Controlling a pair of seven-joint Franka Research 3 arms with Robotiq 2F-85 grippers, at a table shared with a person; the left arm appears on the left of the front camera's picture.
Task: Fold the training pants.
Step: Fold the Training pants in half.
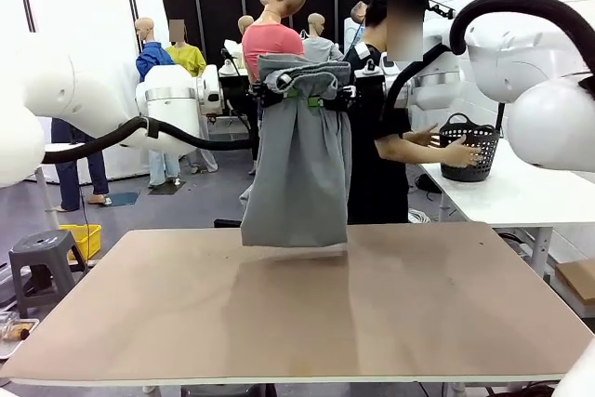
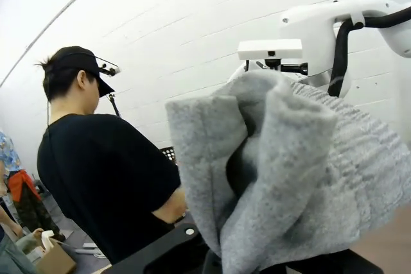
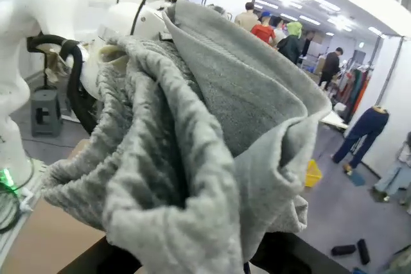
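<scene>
In the front view, the training pants (image 1: 299,160) hang in the upper middle of the frame, held up by their bunched top edge, with the lower hem dangling just above the brown surface (image 1: 307,323) and casting a soft shadow on it. The left claw (image 1: 279,95) and the right claw (image 1: 327,98) sit close together at the gathered top of the cloth, each clamped tight on the training pants, green pads showing against the grey. In the left wrist view the grey jersey (image 2: 289,171) bulges up from the bottom right of the frame over that claw's fingers, hiding them. In the right wrist view the folds (image 3: 192,139) likewise cover the middle and bottom of the frame. To the right of the hanging cloth in the front view, a person (image 1: 386,99) in a black shirt and cap stands turned away, one hand (image 1: 460,151) on a black mesh basket (image 1: 472,148) that rests on a white side table (image 1: 521,194).
</scene>
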